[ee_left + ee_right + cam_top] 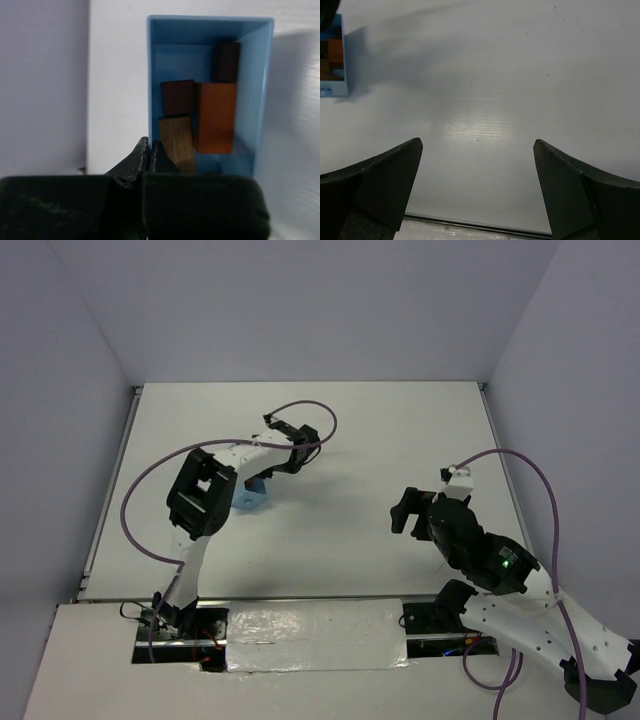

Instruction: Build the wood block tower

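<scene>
The light blue box [210, 20] holds loose wood blocks, not stacked: a tan-brown block [177, 140], an orange-red block [216, 117], a dark brown cube [177, 97] and another dark block [227, 62] at the far end. No olive-green piece shows. My left gripper [150, 146] is shut, its fingertips pinched on the box's near left wall. In the top view the box [250, 498] sits under the left arm, partly hidden. My right gripper [405, 512] is open and empty over bare table [477, 165], well right of the box [332, 75].
The white table [380, 440] is walled by pale panels at the back and both sides. A taped strip [315, 635] runs along the near edge between the arm bases. Purple cables loop over both arms.
</scene>
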{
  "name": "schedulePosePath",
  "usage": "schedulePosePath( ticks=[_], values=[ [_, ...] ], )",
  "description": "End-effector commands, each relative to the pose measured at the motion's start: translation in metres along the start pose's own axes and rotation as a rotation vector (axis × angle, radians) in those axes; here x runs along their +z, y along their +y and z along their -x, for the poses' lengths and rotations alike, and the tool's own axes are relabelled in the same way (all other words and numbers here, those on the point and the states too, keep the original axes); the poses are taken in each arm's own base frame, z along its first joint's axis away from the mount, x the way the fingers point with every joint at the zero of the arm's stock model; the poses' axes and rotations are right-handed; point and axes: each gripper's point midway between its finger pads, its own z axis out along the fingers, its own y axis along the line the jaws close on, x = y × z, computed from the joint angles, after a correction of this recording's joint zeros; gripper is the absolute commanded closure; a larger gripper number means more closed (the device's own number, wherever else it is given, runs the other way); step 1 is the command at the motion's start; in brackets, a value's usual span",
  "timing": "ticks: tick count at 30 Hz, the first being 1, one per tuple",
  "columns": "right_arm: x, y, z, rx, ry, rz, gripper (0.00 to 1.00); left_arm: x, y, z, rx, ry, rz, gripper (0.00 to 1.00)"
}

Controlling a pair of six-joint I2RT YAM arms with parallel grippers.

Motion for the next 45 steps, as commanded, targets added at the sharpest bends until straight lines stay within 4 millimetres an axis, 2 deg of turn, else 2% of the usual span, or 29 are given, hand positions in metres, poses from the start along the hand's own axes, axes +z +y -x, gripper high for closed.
schedulePosePath(
  ticks=[1,6,11,12,14,15,18,23,24,27,33,34,35,36,37,38,39,40,41,43,44,45],
  values=[
    [0.0,0.006,0.007,0.013,-0.034,0.032,0.0,-0.004,0.02,-0.012,0.217,-0.005,0.148,1.0],
    [-0.002,0.008,0.007,0.011,-0.036,0.047,0.0,-0.015,-0.002,-0.02,0.345,-0.045,0.201,1.0],
    [0.0,0.009,0.006,0.003,-0.027,0.049,0.0,-0.026,-0.026,-0.026,0.393,-0.07,0.172,0.98],
    [-0.001,0.009,0.006,0.002,-0.027,0.053,0.0,-0.026,-0.029,-0.027,0.4,-0.074,0.173,0.89],
    [0.0,0.009,0.005,0.003,-0.026,0.052,0.0,-0.025,-0.031,-0.028,0.407,-0.081,0.188,0.83],
    [0.0,0.009,0.005,0.002,-0.027,0.053,0.0,-0.025,-0.032,-0.03,0.407,-0.08,0.189,0.72],
    [0.0,0.012,0.005,-0.002,-0.026,0.065,0.0,-0.027,-0.03,-0.031,0.37,-0.077,0.177,0.57],
    [0.0,0.011,0.005,-0.007,-0.022,0.06,0.0,-0.033,-0.032,-0.027,0.326,-0.077,0.132,0.44],
    [0.001,0.011,0.005,-0.006,-0.023,0.06,0.0,-0.036,-0.031,-0.026,0.318,-0.081,0.132,0.27],
    [0.001,0.011,0.005,-0.008,-0.024,0.062,0.0,-0.046,-0.024,-0.018,0.268,-0.1,0.116,0.03],
    [0.001,0.012,0.004,-0.015,-0.017,0.066,0.0,-0.073,-0.002,0.0,0.159,-0.131,-0.024,0.01],
    [0.001,0.013,0.004,-0.015,-0.018,0.069,0.0,-0.073,-0.003,-0.004,0.165,-0.12,-0.051,0.01],
    [0.001,0.013,0.003,-0.015,-0.017,0.071,0.0,-0.078,0.006,0.001,0.126,-0.124,-0.102,0.01],
    [0.001,0.014,0.004,-0.016,-0.021,0.076,0.0,-0.081,0.0,-0.005,0.165,-0.087,-0.2,0.01],
    [0.001,0.014,0.003,-0.02,-0.017,0.079,0.0,-0.078,-0.015,-0.008,0.135,-0.086,-0.291,0.01],
    [0.001,0.016,0.002,-0.022,-0.013,0.089,0.0,-0.082,-0.006,0.0,0.081,-0.088,-0.393,0.0],
    [0.0,0.017,0.003,-0.022,-0.017,0.096,0.0,-0.082,-0.006,0.001,0.081,-0.089,-0.473,0.01],
    [0.0,0.017,0.004,-0.022,-0.019,0.1,0.0,-0.092,-0.011,0.002,0.024,-0.099,-0.62,0.0],
    [0.0,0.018,0.002,-0.026,-0.013,0.107,0.0,-0.082,-0.003,0.006,-0.023,-0.084,-0.661,0.01],
    [-0.001,0.02,0.002,-0.03,-0.017,0.119,0.0,-0.083,0.001,0.007,-0.048,-0.086,-0.771,0.01],
    [-0.002,0.021,0.002,-0.031,-0.014,0.127,0.0,-0.075,0.005,0.01,-0.065,-0.077,-0.784,0.01],
    [-0.002,0.022,0.003,-0.03,-0.017,0.13,0.0,-0.076,-0.001,0.008,-0.039,-0.063,-0.837,0.0]
  ],
)
